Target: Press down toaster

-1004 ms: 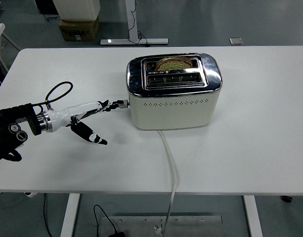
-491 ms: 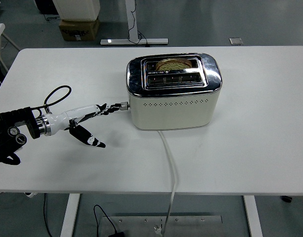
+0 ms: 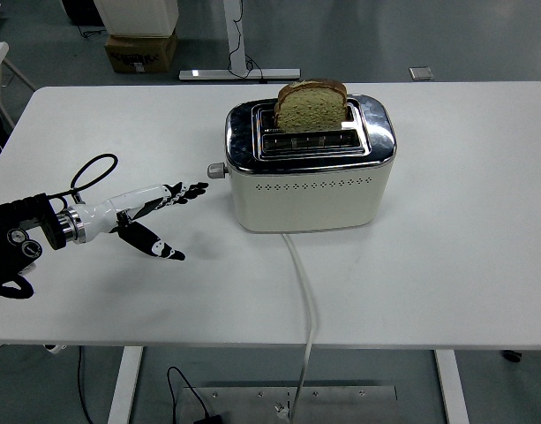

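Bread up, left hand back.

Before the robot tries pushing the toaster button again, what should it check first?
1. Lever on the toaster's left end is up, ready to press: ok.
2. Bread stands high out of the back slot, not down: not ok.
3. Left hand is open but apart from the lever, not touching: not ok.
4. Table between hand and lever is free of obstacles: ok.
5. Cord runs off the near edge, away from the hand: ok.
6. Toaster plugged in: cannot tell.
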Available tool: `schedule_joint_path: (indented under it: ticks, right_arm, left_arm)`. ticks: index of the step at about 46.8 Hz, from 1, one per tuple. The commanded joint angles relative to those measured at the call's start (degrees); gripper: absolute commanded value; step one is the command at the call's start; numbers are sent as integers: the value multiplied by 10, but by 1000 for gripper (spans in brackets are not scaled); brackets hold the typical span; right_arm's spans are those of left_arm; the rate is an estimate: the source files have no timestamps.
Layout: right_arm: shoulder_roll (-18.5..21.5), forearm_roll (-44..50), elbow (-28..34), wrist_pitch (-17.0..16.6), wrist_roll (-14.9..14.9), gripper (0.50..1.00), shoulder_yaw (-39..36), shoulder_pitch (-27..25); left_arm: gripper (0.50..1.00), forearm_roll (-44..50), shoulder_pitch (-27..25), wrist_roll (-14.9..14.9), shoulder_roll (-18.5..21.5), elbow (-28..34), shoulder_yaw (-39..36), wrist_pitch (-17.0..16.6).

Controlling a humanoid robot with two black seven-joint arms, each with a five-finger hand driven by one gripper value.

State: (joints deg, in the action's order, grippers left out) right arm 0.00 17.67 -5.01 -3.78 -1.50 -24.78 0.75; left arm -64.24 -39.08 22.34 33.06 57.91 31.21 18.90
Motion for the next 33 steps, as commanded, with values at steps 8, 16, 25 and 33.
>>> schedule_joint_path:
  ticks: [8,16,25,33]
  right_arm:
    - [0,0,0,0,0,998,0,0]
    - [0,0,0,0,0,998,0,0]
    - [0,0,0,0,0,998,0,0]
    - [0,0,0,0,0,998,0,0]
  left_arm:
    - [1000,38,1,0,3,-5,4,0]
    - [1000,134,-4,0,17,-16,4,1]
    - [1000,199,-8,0,47,-16,5,3]
    - [1000,278,-4,2,50,-37,7,4]
